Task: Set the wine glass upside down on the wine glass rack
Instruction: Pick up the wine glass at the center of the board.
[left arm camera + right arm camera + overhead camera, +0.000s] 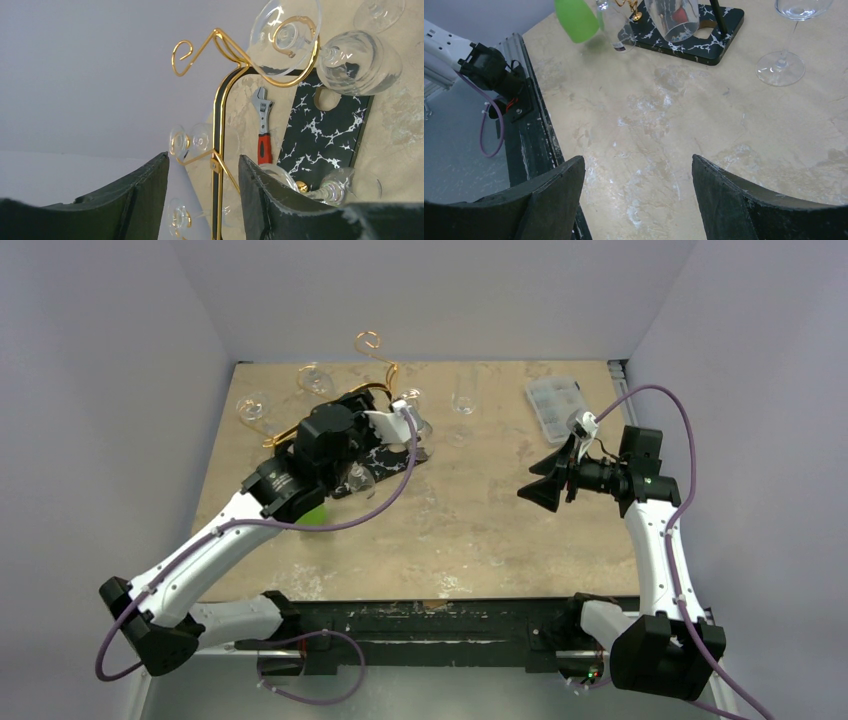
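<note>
Hovering left gripper (202, 161): dark fingers spread apart with nothing between them; the rack's upright gold bar shows through the gap, beyond the tips.
Task glass: clear wine glass (361, 62) hanging on the thin gold wire wine glass rack (218, 115). Its stem passes through a curled scroll loop, round foot on one side, bowl on the other. It is apart from both fingers.
Other glasses: more clear stemmed glasses (190, 140) on the rack's farther arms.
Board: black white-veined flat board (320, 135) lying beside the gold bar.
Tool: red-handled adjustable wrench (262, 127) between the gold bar and the board.
Right gripper (639, 200): fingers wide apart and empty, above the beige marbled tabletop (664, 125), well apart from the rack.
Standing glass: upright clear goblet (780, 67) on the tabletop, near the board.
</note>
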`<state>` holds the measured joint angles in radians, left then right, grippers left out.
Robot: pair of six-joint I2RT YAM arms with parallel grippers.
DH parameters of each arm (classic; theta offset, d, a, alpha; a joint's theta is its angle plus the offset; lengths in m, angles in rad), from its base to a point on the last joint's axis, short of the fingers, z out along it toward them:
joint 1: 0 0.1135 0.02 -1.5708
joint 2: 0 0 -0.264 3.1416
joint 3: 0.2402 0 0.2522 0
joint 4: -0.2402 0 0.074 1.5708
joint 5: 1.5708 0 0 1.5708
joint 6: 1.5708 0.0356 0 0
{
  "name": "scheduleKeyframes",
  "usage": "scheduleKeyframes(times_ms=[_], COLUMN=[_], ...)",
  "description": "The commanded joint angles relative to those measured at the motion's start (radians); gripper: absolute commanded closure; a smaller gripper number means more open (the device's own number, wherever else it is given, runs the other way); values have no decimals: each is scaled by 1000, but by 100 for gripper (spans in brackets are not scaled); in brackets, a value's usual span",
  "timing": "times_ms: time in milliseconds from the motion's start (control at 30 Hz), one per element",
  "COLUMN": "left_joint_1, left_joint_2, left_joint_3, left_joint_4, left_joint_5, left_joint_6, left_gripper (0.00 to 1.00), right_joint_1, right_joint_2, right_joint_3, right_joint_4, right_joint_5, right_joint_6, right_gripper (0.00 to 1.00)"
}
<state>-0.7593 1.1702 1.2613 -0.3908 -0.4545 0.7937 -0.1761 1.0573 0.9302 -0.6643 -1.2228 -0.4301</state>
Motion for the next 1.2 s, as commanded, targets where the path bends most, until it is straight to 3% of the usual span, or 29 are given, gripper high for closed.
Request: scheduleKeyframes(times_ms=[0, 300, 567, 833, 1167], left_joint_1=[5, 3, 6, 54, 180], left_joint_2=[-90, -255, -440, -579, -641], left_joint_3=[-22, -84, -207, -345, -372], left_joint_4=[-7, -44, -10, 69, 58], left_joint_5=[6, 76, 131, 186, 349], left_joint_6=[-85, -242, -371, -502, -713], left_gripper=[48, 40, 26, 13, 8], right_joint_1=[-3, -3, -3, -2, 57], right_joint_2=[-16, -14, 8, 98, 214], right_joint_3=[15, 10, 39, 184, 429], right_joint_4=[29, 21, -98, -401, -452], right_joint_5=[-17, 11, 60, 129, 221], right_joint_6=[0, -22, -184, -439, -386], right_gripper=[23, 23, 23, 23, 23])
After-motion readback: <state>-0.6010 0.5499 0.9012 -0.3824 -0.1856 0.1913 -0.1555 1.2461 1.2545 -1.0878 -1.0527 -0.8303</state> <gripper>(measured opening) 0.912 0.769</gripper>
